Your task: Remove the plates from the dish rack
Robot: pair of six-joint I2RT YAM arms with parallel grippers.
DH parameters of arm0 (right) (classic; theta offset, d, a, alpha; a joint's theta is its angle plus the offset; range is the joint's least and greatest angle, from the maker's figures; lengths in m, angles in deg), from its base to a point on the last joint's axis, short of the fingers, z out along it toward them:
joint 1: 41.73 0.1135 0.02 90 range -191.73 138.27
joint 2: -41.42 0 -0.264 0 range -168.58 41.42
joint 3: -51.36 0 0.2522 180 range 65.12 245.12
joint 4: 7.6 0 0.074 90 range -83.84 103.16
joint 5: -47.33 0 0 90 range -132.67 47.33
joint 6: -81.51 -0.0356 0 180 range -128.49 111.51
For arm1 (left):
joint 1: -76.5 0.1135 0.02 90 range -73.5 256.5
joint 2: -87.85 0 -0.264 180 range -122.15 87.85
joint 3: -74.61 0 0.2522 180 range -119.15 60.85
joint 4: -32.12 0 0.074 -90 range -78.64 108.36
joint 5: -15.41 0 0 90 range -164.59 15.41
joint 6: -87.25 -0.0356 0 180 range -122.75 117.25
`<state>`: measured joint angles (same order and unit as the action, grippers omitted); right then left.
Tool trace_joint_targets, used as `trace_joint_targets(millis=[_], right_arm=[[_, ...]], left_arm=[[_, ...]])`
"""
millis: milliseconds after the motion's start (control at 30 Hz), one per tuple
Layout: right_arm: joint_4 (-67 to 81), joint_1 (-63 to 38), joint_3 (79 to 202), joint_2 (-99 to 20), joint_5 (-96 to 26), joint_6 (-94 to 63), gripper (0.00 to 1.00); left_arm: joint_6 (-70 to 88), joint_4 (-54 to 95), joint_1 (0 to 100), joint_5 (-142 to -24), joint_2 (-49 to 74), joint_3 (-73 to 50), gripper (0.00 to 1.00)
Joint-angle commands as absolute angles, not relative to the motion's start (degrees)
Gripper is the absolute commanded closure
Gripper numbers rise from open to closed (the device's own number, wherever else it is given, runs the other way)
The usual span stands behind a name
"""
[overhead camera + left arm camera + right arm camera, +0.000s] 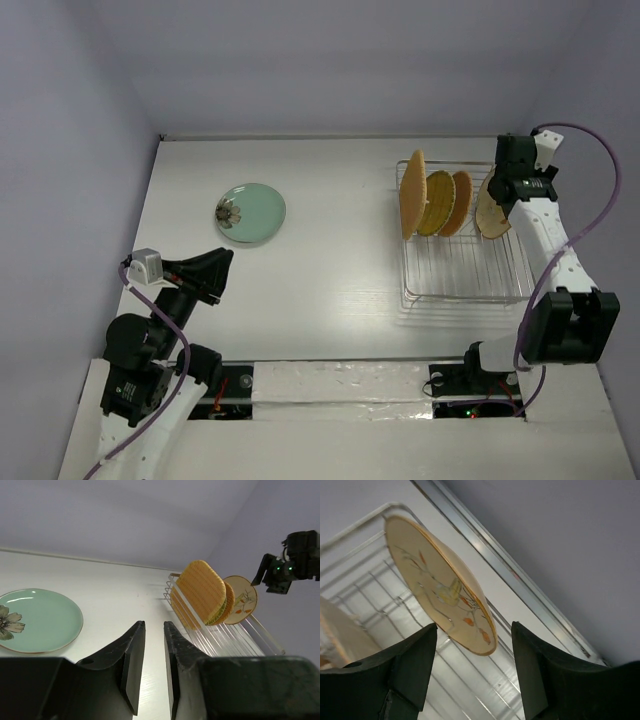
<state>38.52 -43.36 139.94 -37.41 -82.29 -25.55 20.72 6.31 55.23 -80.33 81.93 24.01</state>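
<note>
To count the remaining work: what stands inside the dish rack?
Four stand on edge: tan woven square plate, yellow woven plate, orange woven plate, cream floral plate. The woven ones overlap, partly hiding each other.

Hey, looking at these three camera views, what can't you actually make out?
1. Top view: the right gripper covers part of the cream plate, so contact is unclear.
2. Left wrist view: the tan woven plate hides most of the round woven plates behind it.
3. Left wrist view: the frame's left edge cuts off the green plate.
</note>
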Motion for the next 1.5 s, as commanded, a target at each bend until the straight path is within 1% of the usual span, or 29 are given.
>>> trace_joint_targets(millis=[0, 67, 267, 367, 500, 600, 633, 700, 733, 800, 833, 867, 900, 1100, 1267, 1467], right_arm=[[42.7, -44.5, 142.7, -40.5, -85.1, -21.8, 0.34], [43.9, -45.1, 143.9, -41.8, -85.4, -21.9, 0.37], [46.2, -46.1, 148.0, -48.4, -85.6, -18.7, 0.41], [45.9, -46.7, 149.3, -50.1, -85.3, -16.9, 0.44], [45.1, -47.2, 150.5, -52.3, -84.2, -13.9, 0.45], [44.3, -47.2, 150.9, -53.7, -83.7, -12.3, 0.49], [43.8, -47.2, 150.9, -53.9, -83.5, -12.0, 0.56], [43.4, -47.2, 151.3, -53.6, -83.1, -11.6, 0.63], [43.3, -47.2, 151.3, -53.3, -83.0, -11.5, 0.75], [42.6, -47.2, 151.2, -52.6, -82.5, -10.8, 0.84], [42.2, -47.2, 151.1, -51.8, -82.7, -10.5, 0.93], [42.0, -47.2, 151.0, -51.2, -82.7, -10.1, 0.98], [41.9, -47.2, 150.7, -50.8, -82.2, -10.0, 1.00], [41.2, -47.2, 150.9, -46.7, -82.5, -9.2, 1.00], [43.4, -46.7, 155.3, -43.3, -82.6, -7.1, 1.00], [46.8, -46.7, 159.8, -39.3, -81.3, -8.7, 1.00]], left_arm=[[20.5, 8.1, 55.0, -80.2, 82.6, 23.4, 0.80], [20.5, 8.1, 55.0, -80.2, 82.7, 23.5, 0.80], [20.5, 8.2, 55.0, -80.3, 82.7, 23.4, 0.79], [20.5, 8.2, 55.0, -80.4, 82.7, 23.4, 0.79], [20.5, 8.1, 55.0, -80.2, 82.8, 23.4, 0.78], [20.4, 8.2, 55.0, -80.1, 82.7, 23.4, 0.78], [20.5, 8.2, 55.0, -80.1, 82.7, 23.4, 0.78], [20.4, 8.2, 55.0, -80.1, 82.7, 23.4, 0.78], [20.5, 8.2, 55.0, -80.1, 82.7, 23.4, 0.78], [20.5, 8.2, 55.0, -80.1, 82.7, 23.4, 0.77], [20.5, 8.2, 55.0, -80.2, 82.7, 23.4, 0.77], [20.5, 8.2, 55.0, -80.2, 82.7, 23.4, 0.77], [20.5, 8.2, 55.0, -80.2, 82.7, 23.4, 0.77], [20.7, 8.1, 55.0, -79.8, 82.7, 23.5, 0.77], [20.9, 7.9, 55.0, -79.3, 82.7, 23.5, 0.75], [20.8, 8.0, 55.0, -79.3, 82.4, 23.4, 0.74]])
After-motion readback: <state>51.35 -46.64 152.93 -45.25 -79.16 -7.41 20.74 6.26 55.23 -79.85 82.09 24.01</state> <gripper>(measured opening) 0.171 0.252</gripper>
